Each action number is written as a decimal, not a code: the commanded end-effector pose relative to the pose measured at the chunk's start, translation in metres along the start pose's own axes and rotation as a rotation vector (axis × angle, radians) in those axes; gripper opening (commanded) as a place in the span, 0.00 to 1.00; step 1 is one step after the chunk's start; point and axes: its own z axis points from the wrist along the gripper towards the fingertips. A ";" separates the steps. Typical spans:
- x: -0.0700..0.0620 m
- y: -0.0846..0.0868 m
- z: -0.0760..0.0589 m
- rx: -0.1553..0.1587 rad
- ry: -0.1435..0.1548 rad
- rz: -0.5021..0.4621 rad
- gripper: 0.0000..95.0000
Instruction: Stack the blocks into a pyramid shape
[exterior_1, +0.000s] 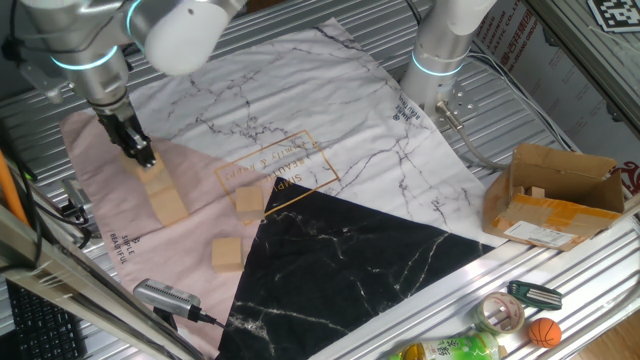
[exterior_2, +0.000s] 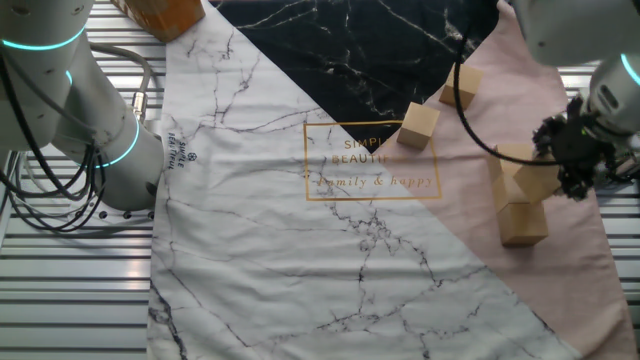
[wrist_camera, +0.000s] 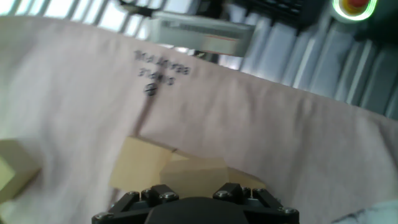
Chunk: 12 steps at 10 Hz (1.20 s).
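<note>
While the pincer (exterior_1: 143, 157) grips a light tan wooden cube (exterior_2: 537, 181), it hangs in the air above the row of like cubes (exterior_1: 170, 203).

Two opposite overhead views, close hand view

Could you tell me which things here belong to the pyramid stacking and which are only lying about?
Belong to the job:
- blocks in a row by the hand
- loose block nearest the gold print
- loose block beside the black marble
- hand

Just lying about:
- cardboard box
- tape roll
- small orange ball
- green bottle
</note>
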 end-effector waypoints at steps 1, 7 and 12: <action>0.001 -0.011 0.002 0.004 -0.002 0.097 0.00; 0.001 -0.011 0.002 0.006 -0.002 0.229 0.00; 0.012 -0.011 0.008 0.014 0.006 0.251 0.00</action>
